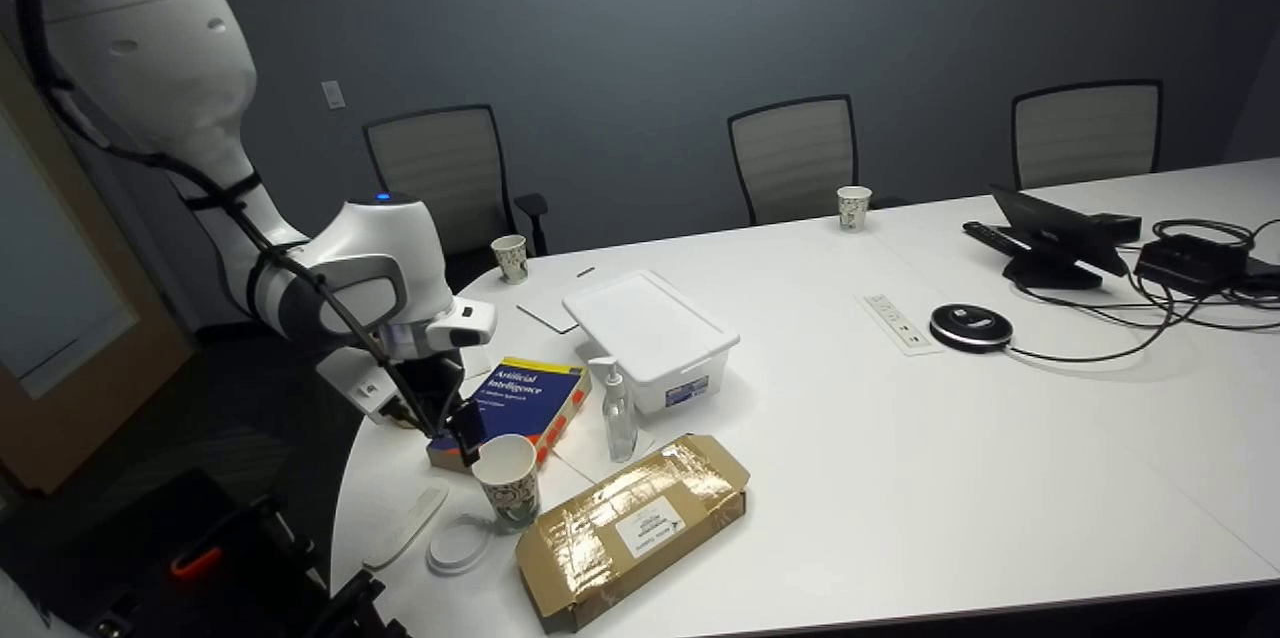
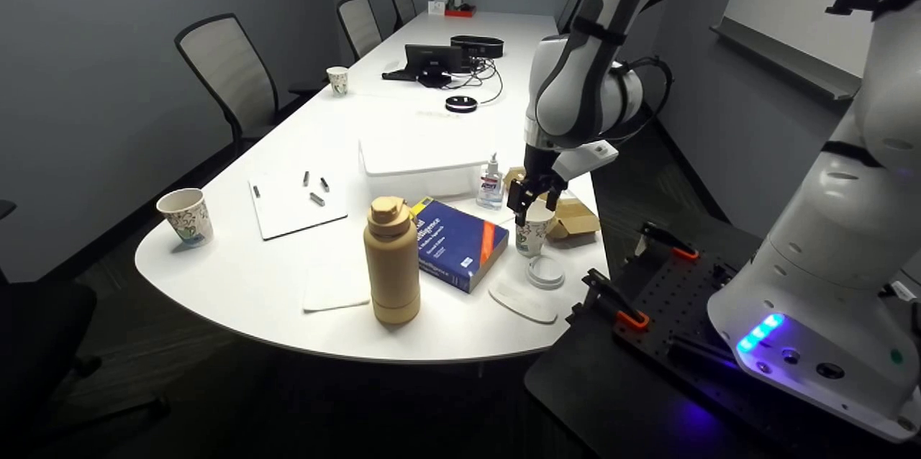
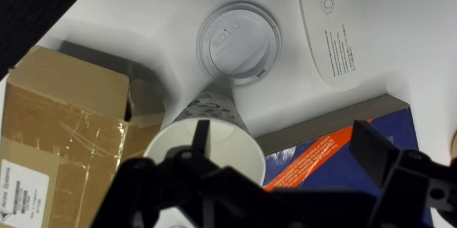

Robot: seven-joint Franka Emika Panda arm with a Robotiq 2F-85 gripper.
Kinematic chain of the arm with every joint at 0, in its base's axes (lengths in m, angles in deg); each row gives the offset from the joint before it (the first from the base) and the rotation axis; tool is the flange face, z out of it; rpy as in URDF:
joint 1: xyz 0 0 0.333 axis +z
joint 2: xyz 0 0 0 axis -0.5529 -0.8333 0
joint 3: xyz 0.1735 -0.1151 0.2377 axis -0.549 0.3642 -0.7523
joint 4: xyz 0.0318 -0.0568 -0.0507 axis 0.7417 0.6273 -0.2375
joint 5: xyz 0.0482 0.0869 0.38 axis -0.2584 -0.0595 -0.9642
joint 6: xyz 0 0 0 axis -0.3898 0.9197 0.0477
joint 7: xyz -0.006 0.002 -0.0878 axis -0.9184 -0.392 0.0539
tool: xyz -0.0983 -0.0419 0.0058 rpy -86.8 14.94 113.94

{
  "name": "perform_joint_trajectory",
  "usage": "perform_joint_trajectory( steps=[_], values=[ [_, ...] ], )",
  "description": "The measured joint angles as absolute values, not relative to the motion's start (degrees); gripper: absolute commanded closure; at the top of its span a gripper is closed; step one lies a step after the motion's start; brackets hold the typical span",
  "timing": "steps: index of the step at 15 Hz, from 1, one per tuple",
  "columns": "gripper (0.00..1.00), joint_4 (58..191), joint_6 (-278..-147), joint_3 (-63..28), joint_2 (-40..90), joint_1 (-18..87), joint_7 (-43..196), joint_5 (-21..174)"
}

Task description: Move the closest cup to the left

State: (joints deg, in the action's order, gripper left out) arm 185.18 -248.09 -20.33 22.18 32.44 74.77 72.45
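Nearest cup (image 1: 511, 493) between book (image 1: 525, 396) and carton (image 1: 640, 526); lid (image 1: 460, 545) just beside cup.

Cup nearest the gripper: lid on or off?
Off: the wrist view looks straight into the cup, and a lid lies beside it.

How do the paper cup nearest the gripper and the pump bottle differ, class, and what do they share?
The paper cup is opaque with a printed pattern, whereas the pump bottle is clear. The paper cup is wide and open at the top; the pump bottle narrows to a pump head. Both stand upright near the blue book.
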Motion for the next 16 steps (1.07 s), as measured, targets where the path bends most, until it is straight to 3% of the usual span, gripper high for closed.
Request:
perform_joint_trajectory(
  steps=[7, 8, 10, 16],
  values=[
    [0.00, 175.9, -249.4, -21.6, 10.9, 31.8, 74.6, 72.5],
    [0.25, 175.0, -249.4, -21.6, 10.1, 31.8, 74.6, 72.5],
    [0.34, 173.7, -249.4, -21.5, 9.1, 31.8, 74.6, 72.5],
    [0.81, 173.3, -249.4, -20.4, 8.6, 31.7, 74.6, 72.6]
  ],
)
